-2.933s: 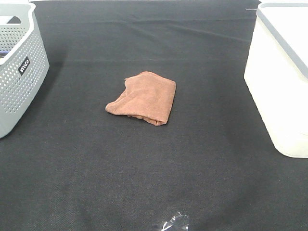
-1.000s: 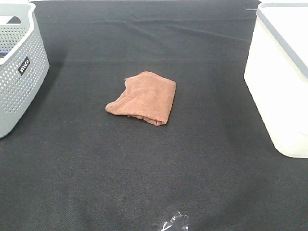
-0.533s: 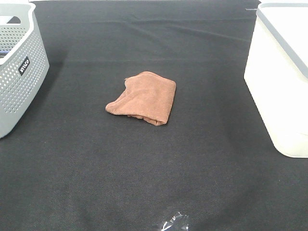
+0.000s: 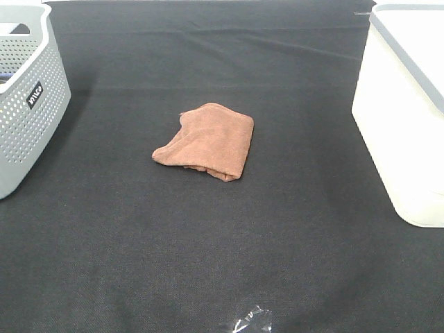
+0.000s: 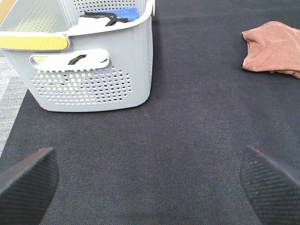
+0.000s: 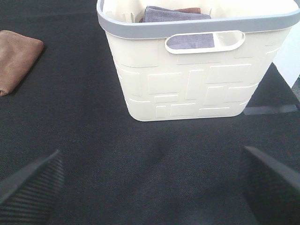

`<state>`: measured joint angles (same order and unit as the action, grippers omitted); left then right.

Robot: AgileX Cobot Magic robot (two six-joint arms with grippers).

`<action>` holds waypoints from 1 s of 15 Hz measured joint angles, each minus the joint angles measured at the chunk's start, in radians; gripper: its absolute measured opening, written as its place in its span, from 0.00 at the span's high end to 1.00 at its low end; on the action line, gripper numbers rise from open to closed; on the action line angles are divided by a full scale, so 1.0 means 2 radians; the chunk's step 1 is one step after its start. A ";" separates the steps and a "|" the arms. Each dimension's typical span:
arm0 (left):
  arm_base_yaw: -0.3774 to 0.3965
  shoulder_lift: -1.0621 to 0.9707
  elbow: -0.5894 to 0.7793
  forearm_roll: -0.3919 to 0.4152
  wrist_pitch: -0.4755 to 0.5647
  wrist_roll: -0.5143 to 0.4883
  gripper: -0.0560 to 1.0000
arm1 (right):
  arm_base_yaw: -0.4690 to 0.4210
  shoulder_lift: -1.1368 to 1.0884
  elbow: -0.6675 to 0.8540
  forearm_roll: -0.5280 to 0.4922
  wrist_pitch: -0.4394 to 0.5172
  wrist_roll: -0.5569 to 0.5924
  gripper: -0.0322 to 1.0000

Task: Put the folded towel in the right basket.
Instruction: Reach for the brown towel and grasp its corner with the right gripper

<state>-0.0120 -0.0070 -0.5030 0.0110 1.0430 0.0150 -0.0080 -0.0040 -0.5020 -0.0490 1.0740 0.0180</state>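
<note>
A folded rust-brown towel (image 4: 207, 141) lies on the black cloth at the middle of the table; it also shows in the left wrist view (image 5: 273, 47) and the right wrist view (image 6: 16, 58). The cream right basket (image 4: 409, 104) with a grey rim stands at the right edge; the right wrist view (image 6: 197, 70) shows folded towels inside it. My left gripper (image 5: 150, 183) is open and empty, well apart from the towel. My right gripper (image 6: 150, 183) is open and empty in front of the cream basket. Neither arm shows in the high view.
A grey perforated basket (image 4: 24, 104) stands at the left edge and holds several items (image 5: 108, 16). A scrap of clear plastic (image 4: 248, 321) lies near the table's front edge. Black cloth (image 4: 208, 243) covers the table.
</note>
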 joint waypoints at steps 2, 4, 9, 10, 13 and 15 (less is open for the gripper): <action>0.000 0.000 0.000 0.000 0.000 0.000 0.02 | 0.000 0.000 0.000 0.000 0.000 0.000 0.03; 0.000 0.000 0.000 0.000 0.000 0.000 0.02 | 0.000 0.000 0.000 0.000 0.000 0.000 0.03; 0.000 0.000 0.000 0.000 0.000 0.000 0.02 | 0.000 0.000 0.000 0.000 0.000 -0.009 0.03; 0.000 0.000 0.000 0.000 0.000 0.000 0.02 | 0.000 0.003 0.000 -0.003 0.000 -0.020 0.03; 0.000 0.000 0.000 -0.008 0.000 0.012 0.02 | 0.000 0.115 -0.044 0.022 0.018 -0.027 0.03; 0.000 0.000 0.000 -0.011 0.000 0.013 0.02 | 0.000 0.231 -0.104 0.047 0.031 -0.028 0.03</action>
<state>-0.0120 -0.0070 -0.5030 -0.0110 1.0430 0.0410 -0.0080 0.4590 -0.7090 0.0440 1.1360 -0.0390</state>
